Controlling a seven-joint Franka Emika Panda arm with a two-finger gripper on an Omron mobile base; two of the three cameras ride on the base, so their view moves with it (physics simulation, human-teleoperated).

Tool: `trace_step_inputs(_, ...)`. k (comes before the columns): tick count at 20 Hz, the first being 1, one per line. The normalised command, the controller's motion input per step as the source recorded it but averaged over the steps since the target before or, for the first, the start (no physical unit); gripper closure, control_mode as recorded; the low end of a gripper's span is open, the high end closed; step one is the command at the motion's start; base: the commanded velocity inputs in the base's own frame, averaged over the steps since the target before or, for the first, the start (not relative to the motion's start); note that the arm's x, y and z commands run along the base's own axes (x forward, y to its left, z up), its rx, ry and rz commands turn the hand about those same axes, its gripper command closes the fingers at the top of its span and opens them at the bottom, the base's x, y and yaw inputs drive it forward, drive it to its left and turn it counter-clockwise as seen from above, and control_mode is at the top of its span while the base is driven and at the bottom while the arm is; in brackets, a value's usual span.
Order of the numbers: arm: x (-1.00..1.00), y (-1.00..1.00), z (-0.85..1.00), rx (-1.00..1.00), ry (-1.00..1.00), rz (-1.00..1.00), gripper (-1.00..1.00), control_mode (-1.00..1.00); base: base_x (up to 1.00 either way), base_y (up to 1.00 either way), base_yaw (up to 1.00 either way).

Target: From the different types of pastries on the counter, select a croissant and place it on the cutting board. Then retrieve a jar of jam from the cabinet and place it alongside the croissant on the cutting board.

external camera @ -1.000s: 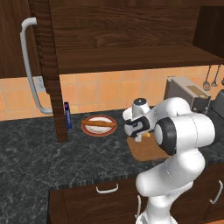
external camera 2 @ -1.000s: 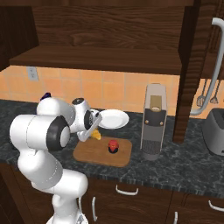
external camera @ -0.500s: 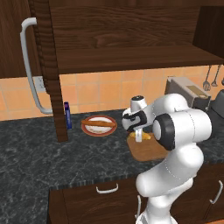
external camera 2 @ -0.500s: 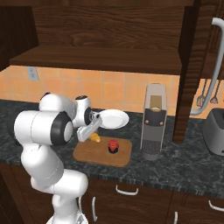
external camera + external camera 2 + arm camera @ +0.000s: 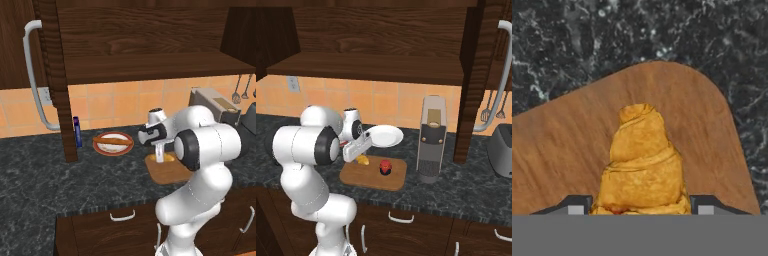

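In the left base view, the cabinet (image 5: 100, 55) hangs over the desk (image 5: 45, 175), its door swung wide with the long pale handle (image 5: 36, 75) at the far left. Under it, near the back edge of the desk, a slim blue bottle (image 5: 77, 132) stands upright. Just to its right lies a round red-rimmed plate (image 5: 113, 143) carrying a long stick-shaped pastry (image 5: 114, 141). Further right sits the cutting board (image 5: 170, 172), close to the front edge of the desk. The pincer (image 5: 159, 159) points down over the board's left end, right at the croissant (image 5: 167, 157).

In the right base view the croissant (image 5: 362, 160) lies on the left part of the cutting board (image 5: 368, 175), with the pincer (image 5: 357, 150) just above it. The jar of jam (image 5: 385, 167) stands upright on the board to the croissant's right, apart from it. Behind the board is a white plate (image 5: 385, 135), and to the right stand a tall grey coffee machine (image 5: 431, 139) and a toaster (image 5: 502, 156).

In the hand view the croissant (image 5: 642, 165) rests on the board (image 5: 562, 140) near a rounded corner, and the pincer (image 5: 641, 206) is spread, one tip on each side of the pastry; whether the tips touch it I cannot tell.
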Motion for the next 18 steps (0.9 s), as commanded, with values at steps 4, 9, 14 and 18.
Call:
trace_step_inputs(4, -0.64, 0.0, 0.0, 0.01, 0.0, 0.0, 1.0, -1.0, 0.0, 0.0, 0.0)
trace_step_inputs(9, -0.54, -0.01, 0.0, 0.01, 0.0, 0.0, 1.0, -1.0, 0.0, 0.0, 0.0)
trace_step_inputs(14, -0.46, 0.0, 0.0, 0.0, -0.04, 0.04, 1.0, -1.0, 0.0, 0.0, 0.0)
trace_step_inputs(18, 0.11, 0.0, 0.0, 0.0, 0.0, 0.1, 1.0, -1.0, 0.0, 0.0, 0.0)
